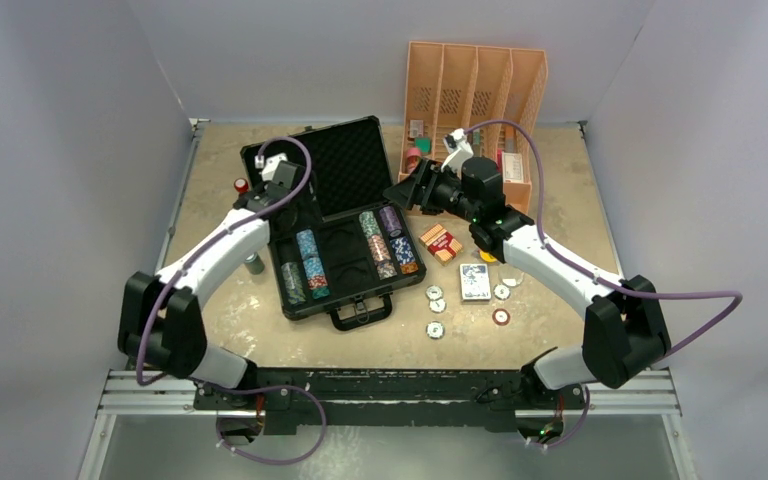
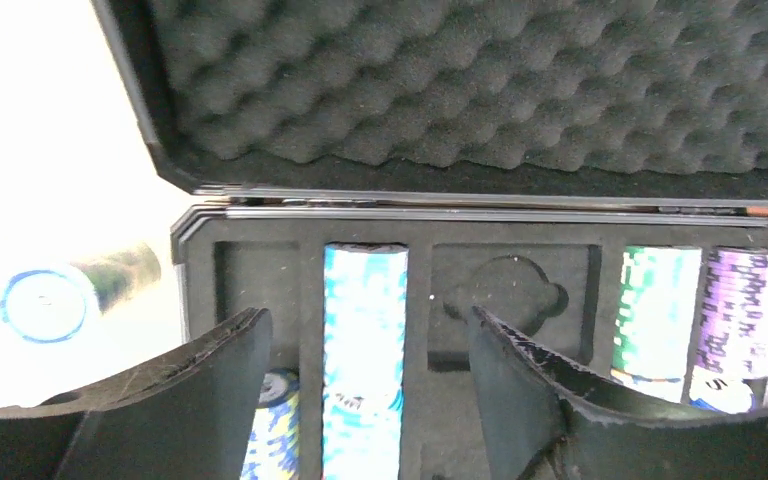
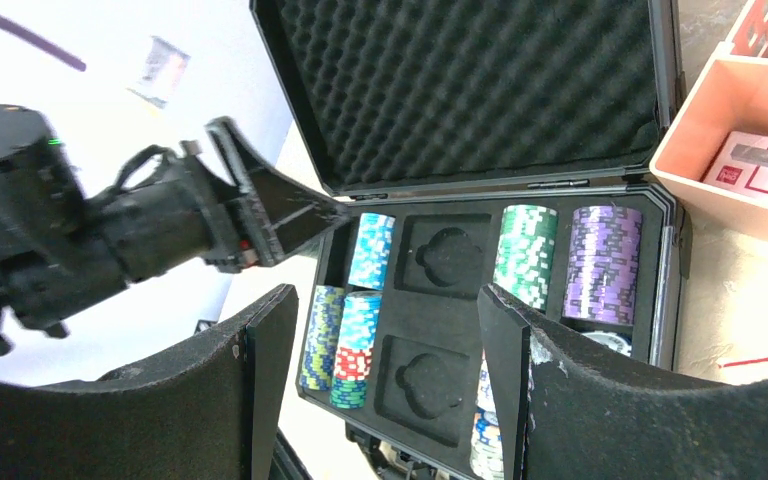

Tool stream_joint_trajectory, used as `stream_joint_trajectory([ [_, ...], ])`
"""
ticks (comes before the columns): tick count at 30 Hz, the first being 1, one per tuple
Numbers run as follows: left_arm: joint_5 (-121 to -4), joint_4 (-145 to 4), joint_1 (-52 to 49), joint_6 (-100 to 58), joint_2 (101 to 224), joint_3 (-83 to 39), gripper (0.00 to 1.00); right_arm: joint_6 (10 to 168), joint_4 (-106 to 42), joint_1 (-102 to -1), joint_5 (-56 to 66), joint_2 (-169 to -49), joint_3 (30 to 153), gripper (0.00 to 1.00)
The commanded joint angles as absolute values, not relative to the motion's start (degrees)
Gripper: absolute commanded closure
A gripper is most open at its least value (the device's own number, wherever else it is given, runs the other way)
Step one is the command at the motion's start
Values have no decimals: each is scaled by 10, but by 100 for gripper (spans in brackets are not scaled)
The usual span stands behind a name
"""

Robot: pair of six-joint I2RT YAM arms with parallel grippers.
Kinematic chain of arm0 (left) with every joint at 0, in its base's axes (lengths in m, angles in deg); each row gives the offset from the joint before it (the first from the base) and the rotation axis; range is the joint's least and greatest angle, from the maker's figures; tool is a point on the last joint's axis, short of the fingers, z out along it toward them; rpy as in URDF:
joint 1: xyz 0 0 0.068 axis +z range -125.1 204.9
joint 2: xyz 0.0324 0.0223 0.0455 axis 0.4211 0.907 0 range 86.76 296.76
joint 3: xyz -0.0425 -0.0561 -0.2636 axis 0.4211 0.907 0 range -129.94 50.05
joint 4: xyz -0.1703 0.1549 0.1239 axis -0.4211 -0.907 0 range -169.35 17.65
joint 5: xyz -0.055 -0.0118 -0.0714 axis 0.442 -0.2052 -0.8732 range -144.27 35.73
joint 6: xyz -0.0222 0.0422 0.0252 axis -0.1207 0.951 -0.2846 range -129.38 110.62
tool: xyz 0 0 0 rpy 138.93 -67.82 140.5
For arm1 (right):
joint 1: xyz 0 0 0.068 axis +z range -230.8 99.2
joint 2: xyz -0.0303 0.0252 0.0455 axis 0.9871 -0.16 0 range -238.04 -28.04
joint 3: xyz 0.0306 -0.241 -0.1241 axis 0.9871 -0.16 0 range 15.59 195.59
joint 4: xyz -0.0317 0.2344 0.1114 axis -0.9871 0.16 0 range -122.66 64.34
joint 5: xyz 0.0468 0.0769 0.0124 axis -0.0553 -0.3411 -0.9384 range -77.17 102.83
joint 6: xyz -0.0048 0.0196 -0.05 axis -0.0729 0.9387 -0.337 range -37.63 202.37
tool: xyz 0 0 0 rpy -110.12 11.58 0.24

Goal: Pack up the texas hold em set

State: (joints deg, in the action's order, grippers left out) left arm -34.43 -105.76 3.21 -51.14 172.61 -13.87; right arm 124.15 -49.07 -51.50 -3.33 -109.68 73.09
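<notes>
The black briefcase (image 1: 352,296) lies open at centre-left, its foam lid (image 1: 345,165) propped up. Chip stacks fill its left slots (image 1: 307,268), except the back of the far-left one, and right slots (image 1: 387,240); the two middle card recesses (image 3: 447,256) are bare. A red card deck (image 1: 441,243) and a blue-and-white deck (image 1: 475,282) lie on the table to its right, with several round dealer buttons (image 1: 435,329) near them. My left gripper (image 1: 278,185) is open and empty above the case's back left, over a light-blue chip stack (image 2: 364,350). My right gripper (image 1: 405,192) is open and empty at the case's back right corner, facing the case (image 3: 385,295).
The orange slotted organizer (image 1: 475,95) stands at the back right, just behind my right arm. A red-topped cylinder (image 1: 241,185) stands left of the case and another small cylinder (image 1: 253,263) by its left edge. Grey walls close in the table.
</notes>
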Motion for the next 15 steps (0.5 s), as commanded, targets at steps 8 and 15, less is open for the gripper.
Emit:
stream_joint_trajectory([
  [8,-311,-1134,197,-495,1538,-65,18,1192,-487,-512,-62,-1077,756,31],
  [15,-264,-1125,212,-593,1485,-7,18,1188,-476,-512,-61,-1060,745,30],
])
